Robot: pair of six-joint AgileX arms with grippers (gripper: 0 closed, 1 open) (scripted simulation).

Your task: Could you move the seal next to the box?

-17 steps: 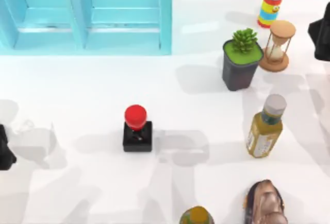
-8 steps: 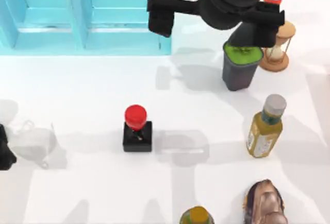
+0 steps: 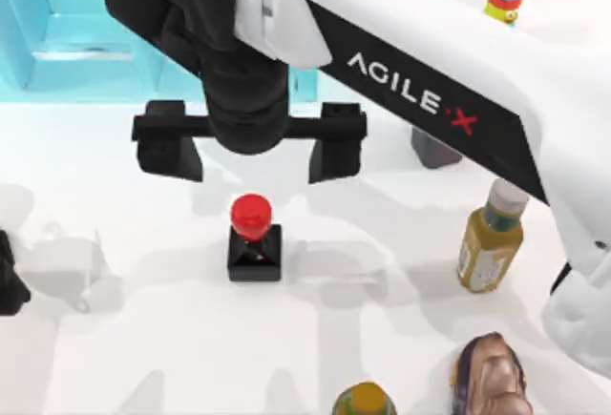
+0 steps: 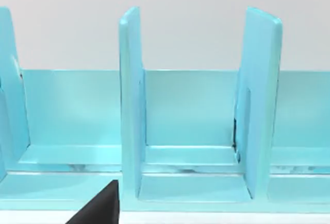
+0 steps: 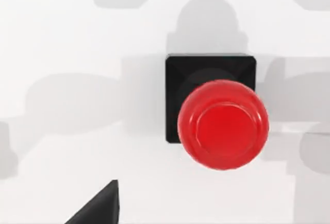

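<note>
Currently on the approach step: right gripper (image 3: 250, 155), fingers spread wide, hovers just above-frame of the seal (image 3: 254, 239) standing left of centre, well apart from the blue box (image 3: 305, 43) at upper left; next move calls for centring, descending, clamping the knob.

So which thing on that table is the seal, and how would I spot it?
Start at the big turquoise box along the table's far left edge, then come toward the near side to the open white middle. There, below the right arm's wide-open black end effector, stands the seal: a glossy black square block with a round red knob, unlike the yellow-green bottle at right.
</note>
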